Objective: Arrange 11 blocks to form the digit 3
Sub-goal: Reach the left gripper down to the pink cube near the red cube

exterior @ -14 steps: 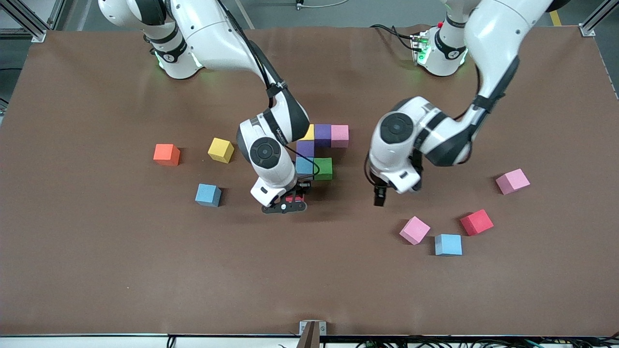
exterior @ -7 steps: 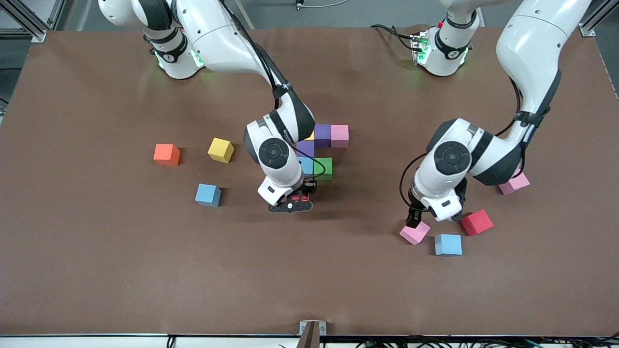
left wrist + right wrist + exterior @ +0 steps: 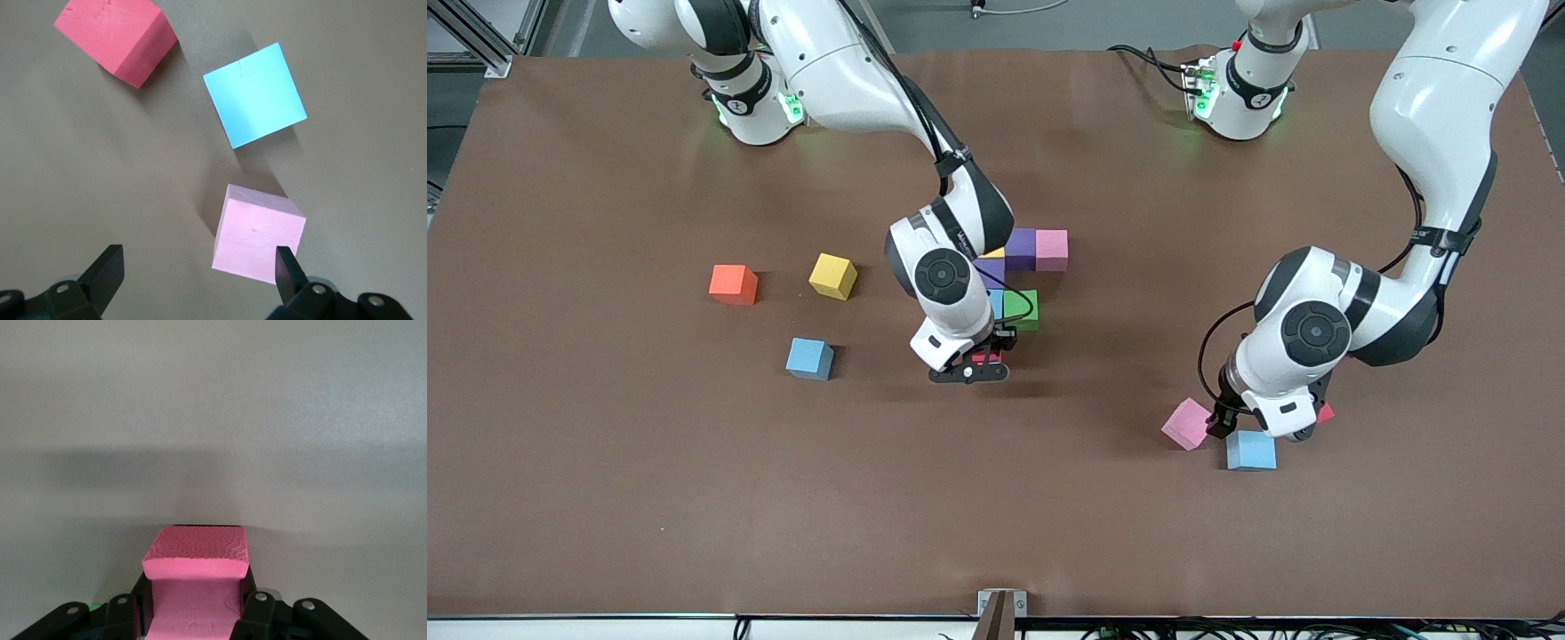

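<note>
While your right gripper [image 3: 971, 363] stayed clamped on the red block [image 3: 195, 583] beside the figure, your left gripper [image 3: 200, 273], fingers apart, swung over to the pink block [image 3: 1189, 423].

1. Partly built figure at mid-table: a purple cube [image 3: 1020, 248] and a pink cube [image 3: 1052, 250] sit touching in the row farthest from the front camera, with a sliver of yellow cube [image 3: 996, 253] at that row's other end.
2. A second purple cube [image 3: 990, 271] touches that row on its nearer side; a light blue sliver [image 3: 997, 302] and a green cube [image 3: 1022, 309] follow, touching.
3. A red cube [image 3: 983, 357] is held just in front of them.
4. Loose toward the left arm's end: pink cube [image 3: 257, 233], light blue cube [image 3: 254, 94], red cube [image 3: 117, 35], near one another but apart.
5. Toward the right arm's end: yellow cube [image 3: 833, 276], light blue cube [image 3: 810, 358], well apart.
</note>
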{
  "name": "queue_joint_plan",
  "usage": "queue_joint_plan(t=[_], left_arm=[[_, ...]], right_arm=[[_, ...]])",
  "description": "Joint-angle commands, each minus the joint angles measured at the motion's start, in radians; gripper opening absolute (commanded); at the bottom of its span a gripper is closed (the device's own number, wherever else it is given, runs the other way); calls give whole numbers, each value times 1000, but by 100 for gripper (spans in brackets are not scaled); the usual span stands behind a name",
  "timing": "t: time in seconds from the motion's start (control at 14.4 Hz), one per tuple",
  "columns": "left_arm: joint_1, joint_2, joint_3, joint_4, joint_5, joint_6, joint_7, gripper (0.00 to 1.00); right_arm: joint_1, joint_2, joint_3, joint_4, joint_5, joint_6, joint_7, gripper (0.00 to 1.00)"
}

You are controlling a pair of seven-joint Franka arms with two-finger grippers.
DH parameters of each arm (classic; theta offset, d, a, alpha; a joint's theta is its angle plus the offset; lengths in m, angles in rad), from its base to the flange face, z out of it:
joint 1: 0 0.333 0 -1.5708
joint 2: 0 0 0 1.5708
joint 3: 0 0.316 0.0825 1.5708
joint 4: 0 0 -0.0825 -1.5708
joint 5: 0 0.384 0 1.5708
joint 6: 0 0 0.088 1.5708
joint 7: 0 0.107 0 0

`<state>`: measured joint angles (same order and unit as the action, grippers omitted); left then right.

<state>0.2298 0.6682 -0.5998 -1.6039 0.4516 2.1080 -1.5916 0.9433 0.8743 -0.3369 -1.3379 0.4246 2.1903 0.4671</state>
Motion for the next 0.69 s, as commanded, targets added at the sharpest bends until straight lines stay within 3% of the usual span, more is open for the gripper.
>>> queue_joint_plan(t=[0.0,0.35,0.62], left_arm=[[11,45,-8,71,-76,-20,129,100],[5,146,-8,174,-105,-25,225,100],[-1,174,12,190,-100,-26,269,100]], right_arm=[[11,6,-7,-1,-3,-1,60,1],[29,3,-14,-26,-9,2,64,1],[31,3,-14,-26,-12,0,65,1]])
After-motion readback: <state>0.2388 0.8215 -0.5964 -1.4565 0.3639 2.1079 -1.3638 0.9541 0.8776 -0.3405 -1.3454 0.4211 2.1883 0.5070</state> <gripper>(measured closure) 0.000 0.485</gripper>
